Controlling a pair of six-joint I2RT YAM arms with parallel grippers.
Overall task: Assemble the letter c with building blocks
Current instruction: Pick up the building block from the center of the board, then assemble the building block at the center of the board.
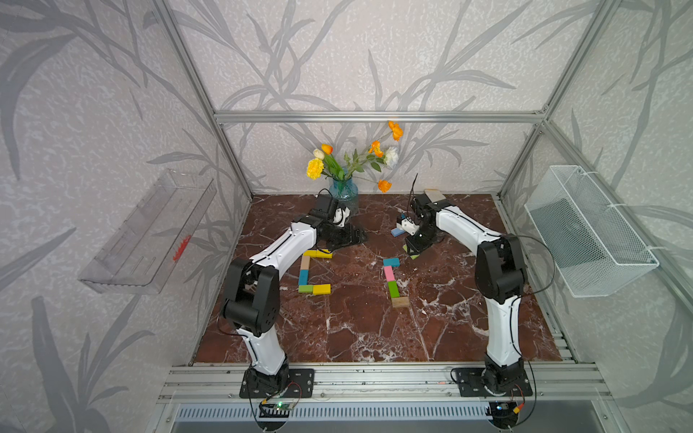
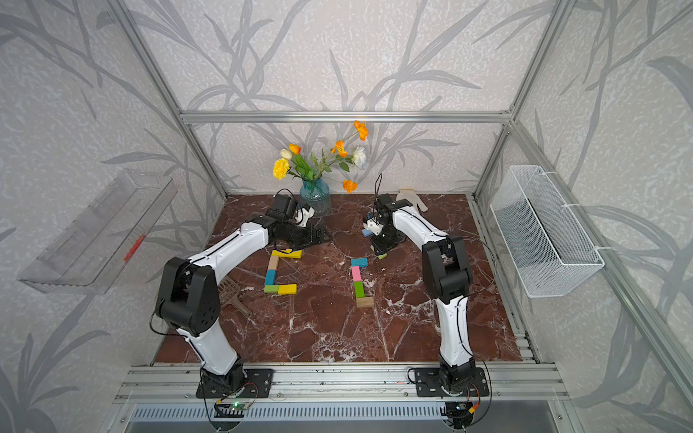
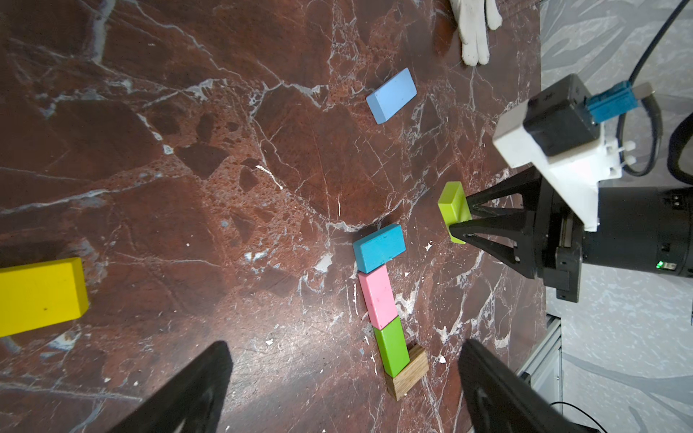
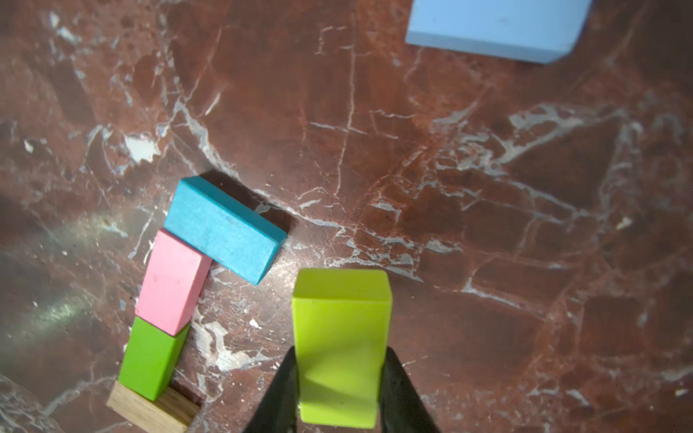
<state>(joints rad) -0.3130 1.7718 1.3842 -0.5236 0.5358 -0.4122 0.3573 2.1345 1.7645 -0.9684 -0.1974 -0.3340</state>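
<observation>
- Spreading under everything is the red marble table (image 1: 356, 330); both my arms reach in over it from the near rail.
- On the side walls hang a white wire basket (image 1: 588, 232) and a clear plastic tray (image 1: 146, 232); a blue glass vase (image 1: 343, 193) of flowers stands at the table's back edge.
- My left gripper (image 1: 352, 238) hovers just past the far end of the letter c, jaws spread wide, nothing between them.
- Beside my left forearm lies the letter c (image 1: 303, 275), flat on the table; yellow across the far side, tan and teal down the spine, green and yellow along the near side; its gap faces my right arm.
- Well apart from it, toward my right arm, sits an unfinished row (image 1: 392, 279); a teal block (image 3: 378, 247) lies crosswise at the far end; a pink block (image 3: 378, 300) and a green block (image 3: 392, 346) run end to end below it; a tan block (image 3: 408, 373) lies crosswise at the near end.
- My right gripper (image 4: 339, 360) is drawn narrow, clamped on a lime block (image 4: 339, 337); the block is held on edge near the teal block's free end, not touching it; I cannot tell whether it rests on the table.
- Farther back a light blue block (image 3: 392, 95) lies loose; a white glove (image 3: 474, 30) lies near the back edge.
</observation>
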